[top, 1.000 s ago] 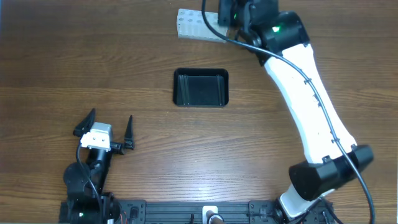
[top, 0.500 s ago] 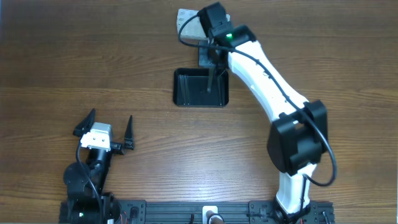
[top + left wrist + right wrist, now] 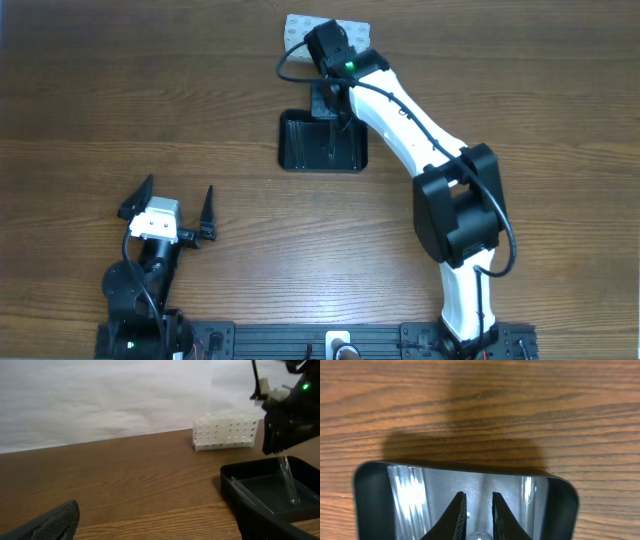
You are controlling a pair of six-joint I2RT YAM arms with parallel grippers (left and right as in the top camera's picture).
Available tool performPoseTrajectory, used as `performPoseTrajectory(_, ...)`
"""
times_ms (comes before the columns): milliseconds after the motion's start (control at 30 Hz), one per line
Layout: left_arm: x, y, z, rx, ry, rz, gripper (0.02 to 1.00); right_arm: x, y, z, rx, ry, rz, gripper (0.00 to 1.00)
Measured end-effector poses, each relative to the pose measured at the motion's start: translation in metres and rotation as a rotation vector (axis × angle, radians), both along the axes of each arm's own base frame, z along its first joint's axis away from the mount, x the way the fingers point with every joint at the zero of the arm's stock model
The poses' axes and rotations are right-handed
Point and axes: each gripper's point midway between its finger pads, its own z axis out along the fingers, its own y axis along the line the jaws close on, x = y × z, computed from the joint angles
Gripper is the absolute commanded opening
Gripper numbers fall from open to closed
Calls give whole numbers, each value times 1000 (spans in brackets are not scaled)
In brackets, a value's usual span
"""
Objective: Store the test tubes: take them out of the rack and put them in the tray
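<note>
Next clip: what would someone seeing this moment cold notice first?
The white right arm is stretched across the table, its jaws shut on a clear test tube angled down into the black tray. Just beyond the tray, the white rack stands at the table's far edge. The left arm sits near its base with its jaws wide open, holding nothing.

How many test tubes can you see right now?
3. One test tube is between the right gripper's fingers over the tray; a second tube and a third tube lie in it along opposite walls. The rack may hide others.
</note>
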Motion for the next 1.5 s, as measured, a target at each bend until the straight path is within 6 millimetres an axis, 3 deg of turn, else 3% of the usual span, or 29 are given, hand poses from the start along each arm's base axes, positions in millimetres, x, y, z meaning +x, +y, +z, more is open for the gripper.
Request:
performPoseTrajectory(200, 0, 0, 0, 0, 0, 0, 1000, -2, 0, -19, -18, 33, 1, 71)
performPoseTrajectory(567, 0, 0, 0, 0, 0, 0, 998, -1, 0, -22, -19, 34, 1, 104)
performPoseTrajectory(1233, 0, 0, 0, 0, 0, 0, 1000, -2, -1, -32, -27, 53, -3, 305)
performPoseTrajectory(1367, 0, 0, 0, 0, 0, 0, 1000, -1, 0, -18, -20, 29, 11, 332)
performPoseTrajectory(1467, 0, 0, 0, 0, 0, 0, 1000, -2, -2, 25, -3, -45, 39, 400)
performPoseTrajectory(1500, 0, 0, 0, 0, 0, 0, 1000, -2, -3, 43, 1, -79, 46, 463)
